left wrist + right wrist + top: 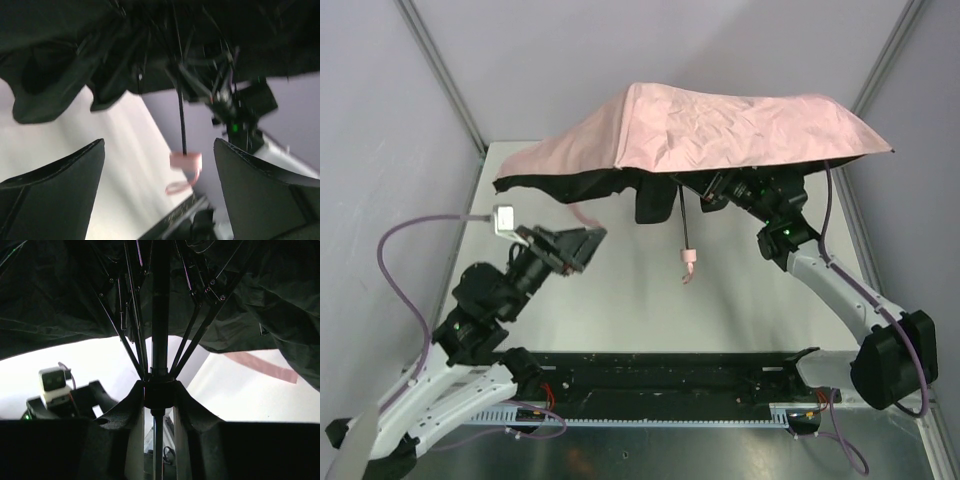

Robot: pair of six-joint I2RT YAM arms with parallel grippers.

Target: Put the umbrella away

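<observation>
While the open pink umbrella (pixel 720 125) fills the upper frame, the right gripper (pixel 158 396) clamps its black shaft (pixel 160 315); the left gripper (pixel 585 243), lower left, stands wide open, empty.

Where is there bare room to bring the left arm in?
Free: the bare table between the left fingers, the dangling handle and the black base rail. Crowded: under the umbrella, where the right fingers hold its shaft among ribs.

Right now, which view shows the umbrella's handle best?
Top external: the handle hangs sharp against the pale table. Left wrist shows it larger but blurred. Right wrist shows only shaft and ribs, no handle.
</observation>
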